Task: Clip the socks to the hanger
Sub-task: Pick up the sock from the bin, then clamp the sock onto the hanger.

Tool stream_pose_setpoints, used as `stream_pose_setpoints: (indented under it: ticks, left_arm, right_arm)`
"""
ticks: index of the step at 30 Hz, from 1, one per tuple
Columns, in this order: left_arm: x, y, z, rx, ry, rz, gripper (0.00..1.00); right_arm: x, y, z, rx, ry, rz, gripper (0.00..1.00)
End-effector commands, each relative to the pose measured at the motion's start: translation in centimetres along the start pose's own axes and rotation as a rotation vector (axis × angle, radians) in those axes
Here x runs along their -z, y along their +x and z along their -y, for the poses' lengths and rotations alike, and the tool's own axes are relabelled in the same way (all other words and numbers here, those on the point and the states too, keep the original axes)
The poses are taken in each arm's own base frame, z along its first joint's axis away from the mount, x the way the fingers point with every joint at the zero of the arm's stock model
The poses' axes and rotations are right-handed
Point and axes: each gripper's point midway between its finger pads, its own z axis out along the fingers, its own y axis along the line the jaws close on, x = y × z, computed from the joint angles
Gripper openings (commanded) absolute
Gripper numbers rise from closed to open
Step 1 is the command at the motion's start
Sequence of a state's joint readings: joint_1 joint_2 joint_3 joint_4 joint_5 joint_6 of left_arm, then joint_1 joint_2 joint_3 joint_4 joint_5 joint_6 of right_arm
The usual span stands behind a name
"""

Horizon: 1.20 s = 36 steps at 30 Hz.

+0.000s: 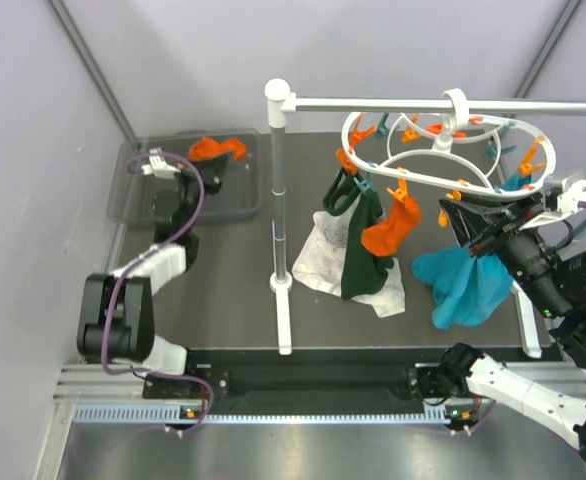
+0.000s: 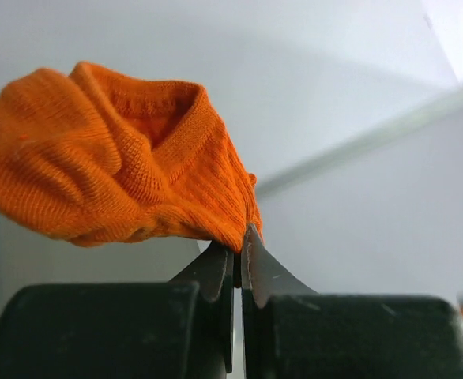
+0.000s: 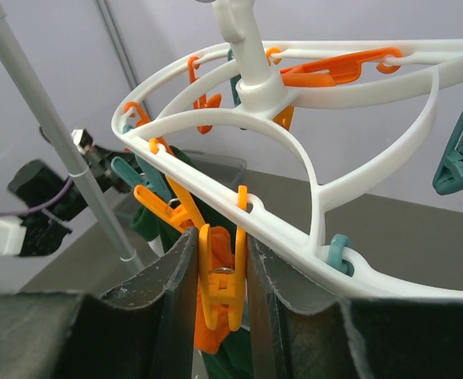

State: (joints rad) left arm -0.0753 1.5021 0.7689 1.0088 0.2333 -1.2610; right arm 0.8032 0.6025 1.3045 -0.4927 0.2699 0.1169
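Left wrist view: the left pincer (image 2: 237, 245) is nipped tight on an orange sock (image 2: 113, 158), whose edge is hidden between the fingers. The right pincer (image 3: 220, 237) clasps an orange clothespin (image 3: 220, 292) on the hanger (image 3: 259, 83); the pin's bottom is in full view.

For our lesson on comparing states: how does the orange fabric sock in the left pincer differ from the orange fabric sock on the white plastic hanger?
The orange fabric sock in the left pincer is bunched up, pinched at one edge; the orange fabric sock on the white plastic hanger hangs down. The pinched sock is above the grey translucent bin, off the hanger; the hung sock is already clipped. Both are bright orange.
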Motion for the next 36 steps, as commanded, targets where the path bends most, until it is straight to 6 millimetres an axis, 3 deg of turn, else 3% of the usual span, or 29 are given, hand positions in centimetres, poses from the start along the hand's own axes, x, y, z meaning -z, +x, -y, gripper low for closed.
stream_pose_setpoints:
  ticks: [1,2,3,5,6,7,8,9,11,12,15,18,23,36]
  left_arm:
    - [7.0,3.3,10.4,-0.212,0.449,-0.099,0.00]
    - [9.7,4.2,10.8,-0.218,0.467,-0.114,0.00]
    - [11.1,4.6,11.0,-0.227,0.474,-0.118,0.00]
    - [13.7,6.3,9.4,-0.252,0.416,-0.186,0.00]
    - [15.7,6.3,11.4,-0.295,0.457,-0.189,0.00]
    - [16.5,6.6,11.3,-0.355,0.447,-0.198,0.00]
    - [17.3,7.7,9.4,-0.347,0.350,-0.269,0.00]
    - [19.3,7.3,11.8,-0.410,0.406,-0.242,0.00]
    - [21.0,7.8,10.9,-0.482,0.315,-0.294,0.00]
    - [22.8,7.6,12.8,-0.529,0.378,-0.268,0.00]
    - [25.8,9.1,14.4,-0.571,0.466,-0.356,0.00]
    - [27.4,10.8,15.2,-0.576,0.534,-0.492,0.00]
    - [28.2,11.5,15.5,-0.608,0.572,-0.571,0.00]
    - [25.9,12.7,14.9,-0.649,0.595,-0.692,0.00]
  right_arm:
    - [0.1,0.8,-0.3,-0.002,-0.017,-0.038,0.00]
    - [0.1,0.7,-0.3,0.000,-0.018,-0.036,0.00]
    - [0.1,0.7,-0.4,-0.001,-0.020,-0.038,0.00]
    - [0.1,0.8,-0.6,0.000,-0.033,-0.047,0.00]
    - [0.2,0.6,-0.7,-0.001,-0.040,-0.045,0.00]
    - [0.3,0.7,-0.8,0.001,-0.042,-0.048,0.00]
    - [0.3,0.8,-0.7,0.003,-0.041,-0.051,0.00]
    - [0.3,0.8,-0.8,0.001,-0.043,-0.051,0.00]
    - [0.2,1.1,-0.9,0.003,-0.047,-0.059,0.00]
    - [0.2,1.3,-1.0,0.004,-0.055,-0.062,0.00]
    - [-0.2,1.9,-1.3,0.002,-0.070,-0.074,0.00]
    - [-0.4,2.3,-1.6,0.002,-0.081,-0.085,0.00]
    - [-0.7,2.6,-1.9,-0.004,-0.094,-0.088,0.00]
    - [-1.1,3.3,-2.7,-0.026,-0.123,-0.121,0.00]
